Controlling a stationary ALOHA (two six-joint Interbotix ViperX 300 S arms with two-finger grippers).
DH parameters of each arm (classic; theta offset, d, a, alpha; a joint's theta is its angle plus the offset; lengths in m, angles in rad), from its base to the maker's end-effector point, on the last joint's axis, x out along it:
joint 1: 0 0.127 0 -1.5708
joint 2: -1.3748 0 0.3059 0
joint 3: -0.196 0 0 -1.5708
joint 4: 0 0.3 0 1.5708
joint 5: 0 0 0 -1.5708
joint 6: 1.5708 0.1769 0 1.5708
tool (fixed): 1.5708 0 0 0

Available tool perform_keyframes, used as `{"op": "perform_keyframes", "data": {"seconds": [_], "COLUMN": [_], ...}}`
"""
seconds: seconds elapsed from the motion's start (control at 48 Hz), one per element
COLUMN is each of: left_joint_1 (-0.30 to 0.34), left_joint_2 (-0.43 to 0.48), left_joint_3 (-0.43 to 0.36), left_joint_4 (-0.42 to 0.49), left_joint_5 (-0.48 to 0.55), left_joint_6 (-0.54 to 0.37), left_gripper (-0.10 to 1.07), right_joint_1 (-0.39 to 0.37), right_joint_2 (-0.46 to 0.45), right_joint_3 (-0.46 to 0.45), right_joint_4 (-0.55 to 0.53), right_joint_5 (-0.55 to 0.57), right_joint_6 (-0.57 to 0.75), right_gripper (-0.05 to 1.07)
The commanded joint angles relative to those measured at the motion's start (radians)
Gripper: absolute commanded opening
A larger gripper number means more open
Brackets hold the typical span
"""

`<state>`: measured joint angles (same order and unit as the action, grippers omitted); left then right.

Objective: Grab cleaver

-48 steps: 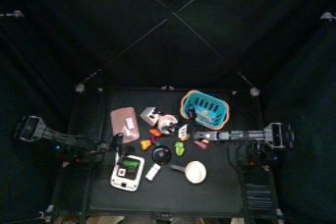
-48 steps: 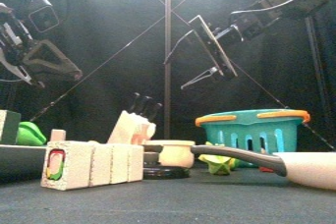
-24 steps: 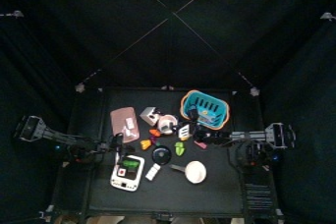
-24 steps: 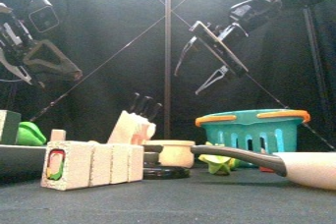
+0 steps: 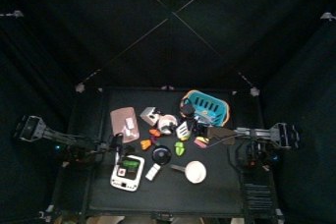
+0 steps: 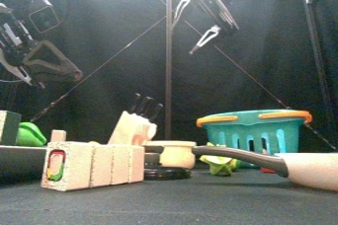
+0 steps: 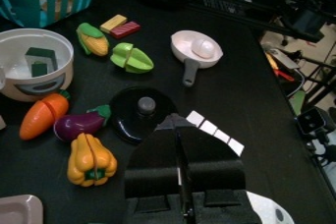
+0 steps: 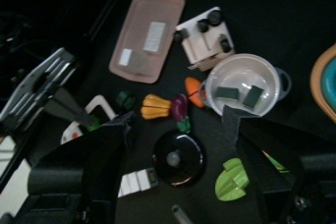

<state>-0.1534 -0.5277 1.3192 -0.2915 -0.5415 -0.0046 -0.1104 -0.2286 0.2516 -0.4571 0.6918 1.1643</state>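
right jaws wide open above the table, row of white blocks lying untouched near the front

the black table point(image 5: 197, 198) carries a crowded spread of toy kitchen things. the right arm reaches in from the right side, and its gripper point(image 6: 205, 12) hangs high above everything in the front view. its jaws stand wide apart and hold nothing; the right wrist view looks down between them at the clutter. the left arm reaches in over the table's left edge. its gripper point(image 7: 182, 144) has the jaws closed together with only a thin seam between them, and nothing in them.

the teal basket point(image 5: 203, 103) stands at the back right of the table. a pinkish cutting board point(image 5: 125, 121) lies flat at the back left, and a green and white box point(image 5: 126, 172) sits at the front left. a pale knife block point(image 6: 132, 128) stands behind the row of blocks seen in the front view. a white pot point(image 8: 246, 81) sits near the middle, and a small white frying pan lies apart from it.

the row of white blocks lies on the table toward the front, just beside a round black lid point(image 7: 140, 113). it shows just beyond the left jaws in that wrist view, and neither gripper touches it. around the lid lie a yellow pepper point(image 7: 85, 159), a carrot point(image 7: 43, 115), an eggplant point(image 7: 82, 123) and a green leaf point(image 7: 132, 58).
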Motion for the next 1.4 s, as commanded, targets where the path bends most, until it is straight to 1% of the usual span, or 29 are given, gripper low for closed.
{"op": "perform_keyframes", "data": {"seconds": [0.0, 0.125, 0.208, 0.333, 0.479, 0.562, 0.646, 0.833, 1.021, 1.375], "left_joint_1": [0.002, 0.003, 0.002, 0.003, 0.003, 0.003, 0.003, 0.003, 0.003, 0.003], "left_joint_2": [0.0, 0.0, 0.0, 0.0, 0.0, 0.0, 0.0, 0.0, 0.0, 0.0], "left_joint_3": [-0.012, -0.011, -0.011, -0.011, -0.008, -0.005, -0.002, -0.002, -0.002, 0.003], "left_joint_4": [0.0, 0.0, 0.0, -0.002, -0.002, 0.0, 0.0, -0.002, -0.005, -0.005], "left_joint_5": [-0.005, -0.005, -0.005, -0.005, -0.005, -0.005, -0.005, -0.005, -0.005, -0.003], "left_joint_6": [0.002, 0.002, 0.002, 0.002, 0.002, 0.002, 0.002, 0.002, 0.002, 0.002], "left_gripper": [0.12, 0.12, 0.12, 0.12, 0.12, 0.12, 0.12, 0.12, 0.12, 0.12], "right_joint_1": [-0.032, -0.083, -0.117, -0.137, -0.129, -0.123, -0.118, -0.118, -0.117, -0.117], "right_joint_2": [-0.009, 0.006, 0.04, 0.135, 0.252, 0.298, 0.334, 0.408, 0.453, 0.534], "right_joint_3": [-0.091, -0.164, -0.224, -0.319, -0.408, -0.434, -0.445, -0.445, -0.465, -0.532], "right_joint_4": [0.106, 0.224, 0.282, 0.328, 0.356, 0.368, 0.368, 0.354, 0.261, 0.169], "right_joint_5": [-0.005, 0.021, 0.083, 0.172, 0.192, 0.195, 0.195, 0.195, 0.189, 0.189], "right_joint_6": [-0.104, -0.233, -0.33, -0.436, -0.546, -0.595, -0.632, -0.646, -0.638, -0.634], "right_gripper": [0.99, 0.99, 0.99, 0.99, 0.99, 0.99, 0.99, 0.99, 0.99, 0.99]}}
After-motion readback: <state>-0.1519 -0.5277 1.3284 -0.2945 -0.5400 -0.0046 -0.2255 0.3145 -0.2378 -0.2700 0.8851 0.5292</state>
